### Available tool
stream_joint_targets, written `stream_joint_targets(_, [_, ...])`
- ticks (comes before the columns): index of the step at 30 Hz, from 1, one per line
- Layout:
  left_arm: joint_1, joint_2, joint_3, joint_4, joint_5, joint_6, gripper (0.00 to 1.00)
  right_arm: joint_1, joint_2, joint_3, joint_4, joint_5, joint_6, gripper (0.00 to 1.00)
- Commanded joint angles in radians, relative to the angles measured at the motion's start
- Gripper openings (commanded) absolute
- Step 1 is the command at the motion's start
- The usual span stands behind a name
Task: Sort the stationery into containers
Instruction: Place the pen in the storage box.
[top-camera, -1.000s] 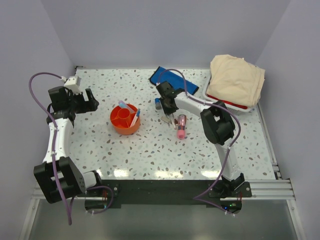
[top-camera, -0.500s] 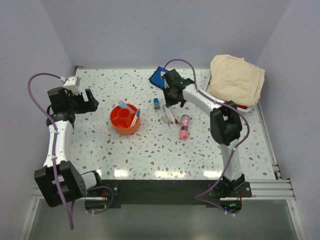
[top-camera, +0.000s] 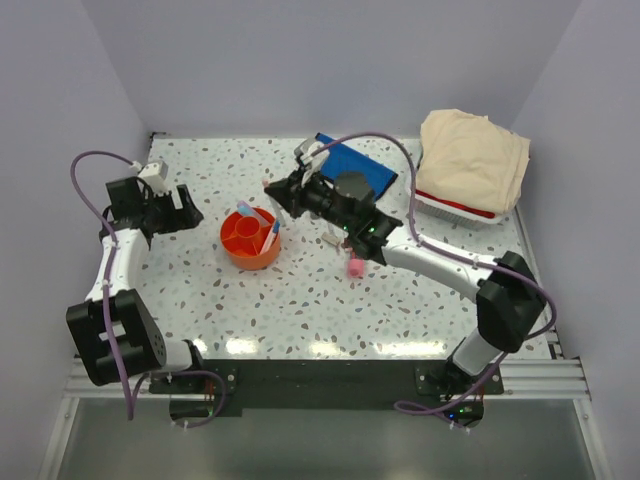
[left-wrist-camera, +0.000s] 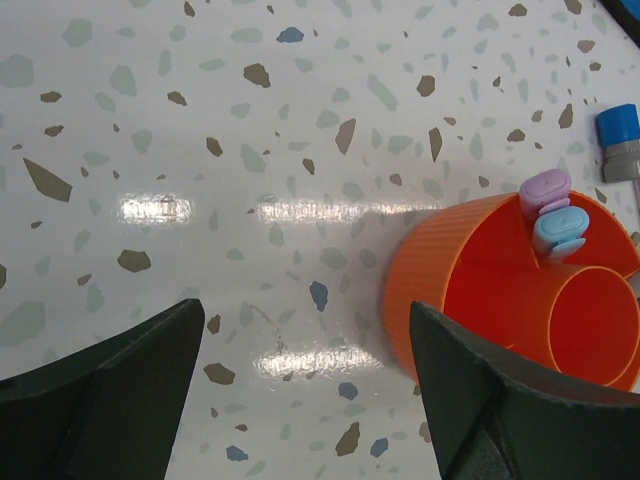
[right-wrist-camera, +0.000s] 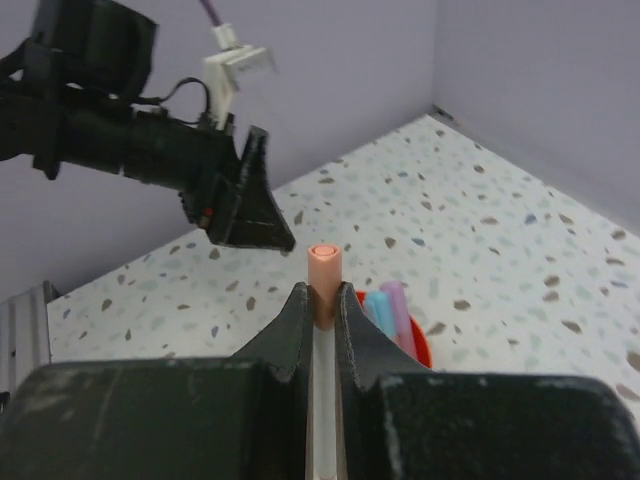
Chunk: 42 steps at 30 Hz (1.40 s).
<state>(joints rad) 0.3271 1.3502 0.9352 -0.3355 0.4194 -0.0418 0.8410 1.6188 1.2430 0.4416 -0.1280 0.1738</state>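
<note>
The round orange tub (top-camera: 250, 240) holds a blue marker (top-camera: 272, 232) and a lilac one; the left wrist view shows the tub (left-wrist-camera: 470, 290) with both (left-wrist-camera: 545, 190). My right gripper (top-camera: 278, 194) is shut on a thin white pen with a peach cap (right-wrist-camera: 323, 268), held above the table just right of the tub (right-wrist-camera: 425, 352). My left gripper (top-camera: 186, 208) is open and empty, low over the table left of the tub. The blue pouch (top-camera: 352, 165) lies at the back. The pink tube (top-camera: 355, 267) and thin pens (top-camera: 329, 238) lie beside my right arm.
A white basket with a red rim and beige cloth (top-camera: 470, 155) stands at the back right. A blue-capped grey marker (left-wrist-camera: 618, 140) lies on the table beyond the tub. My left gripper's fingers (right-wrist-camera: 245, 205) show ahead in the right wrist view. Walls close the back and sides.
My right gripper rose from the loose items, went back toward the pouch, then swung left to beside the tub with the pen in it. The left gripper shifted slightly toward the tub.
</note>
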Motion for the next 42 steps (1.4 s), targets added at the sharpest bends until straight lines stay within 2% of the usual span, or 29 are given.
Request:
stream_joint_targets(1, [0.009, 0.018, 0.057, -0.020, 0.009, 0.013, 0.88, 0.050, 0.085, -0.083, 0.497, -0.004, -0.085, 0.00])
stream_joint_targets(6, [0.009, 0.050, 0.093, -0.039, -0.005, 0.031, 0.88, 0.070, 0.177, -0.099, 0.664, 0.025, -0.108, 0.00])
stream_joint_targets(15, [0.009, 0.058, 0.096, -0.037, -0.005, 0.029, 0.88, 0.072, 0.288, -0.102, 0.762, 0.042, -0.112, 0.00])
stream_joint_targets(22, [0.009, 0.078, 0.119, -0.059, -0.004, 0.037, 0.88, 0.072, 0.309, -0.181, 0.813, 0.105, -0.083, 0.00])
stream_joint_targets(32, [0.009, 0.115, 0.154, -0.060, -0.001, 0.037, 0.88, 0.072, 0.377, -0.191, 0.799, 0.172, -0.079, 0.00])
stream_joint_targets(33, [0.009, 0.113, 0.152, -0.060, 0.001, 0.037, 0.88, 0.072, 0.377, -0.195, 0.798, 0.169, -0.077, 0.15])
stream_joint_targets(37, [0.007, 0.101, 0.146, -0.060, -0.005, 0.037, 0.88, 0.073, 0.349, -0.211, 0.784, 0.150, -0.074, 0.41])
stream_joint_targets(42, [0.009, 0.064, 0.151, -0.050, -0.013, 0.037, 0.88, 0.069, 0.238, -0.212, 0.636, 0.151, -0.118, 0.46])
